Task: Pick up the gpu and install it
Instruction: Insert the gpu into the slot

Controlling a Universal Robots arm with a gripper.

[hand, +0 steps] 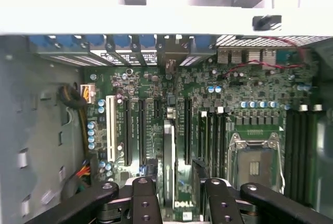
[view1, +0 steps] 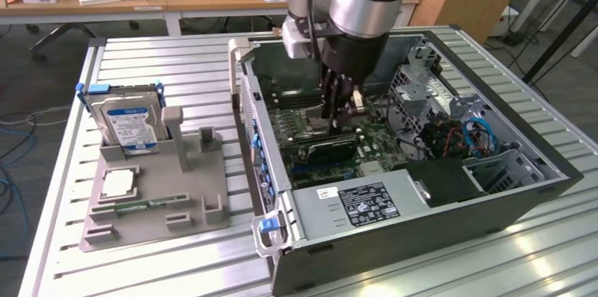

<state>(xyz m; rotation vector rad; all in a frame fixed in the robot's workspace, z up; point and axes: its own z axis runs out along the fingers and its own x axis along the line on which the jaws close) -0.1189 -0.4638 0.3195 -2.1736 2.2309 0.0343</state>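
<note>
The gpu (hand: 169, 166) stands on edge on the green motherboard (hand: 156, 86), a thin card with a pale edge and a DELL label on the board beside it. My gripper (hand: 179, 200) straddles it, with one black finger (hand: 143, 200) on one side and the other finger (hand: 216, 200) on the other. The jaws stand part open, with a gap between the first finger and the card. In the exterior view my gripper (view1: 338, 116) reaches straight down into the open computer case (view1: 523, 171), just above the board. Whether the card sits fully in its slot I cannot tell.
A grey parts holder (view1: 187, 213) lies at the exterior view's left, carrying the blue-labelled hard drive (view1: 129, 123) and a green memory stick (view1: 140, 206). Inside the case are the power supply box (view1: 365, 202), a drive cage (view1: 421, 94), blue cables (view1: 477, 136) and the CPU socket (hand: 255, 166).
</note>
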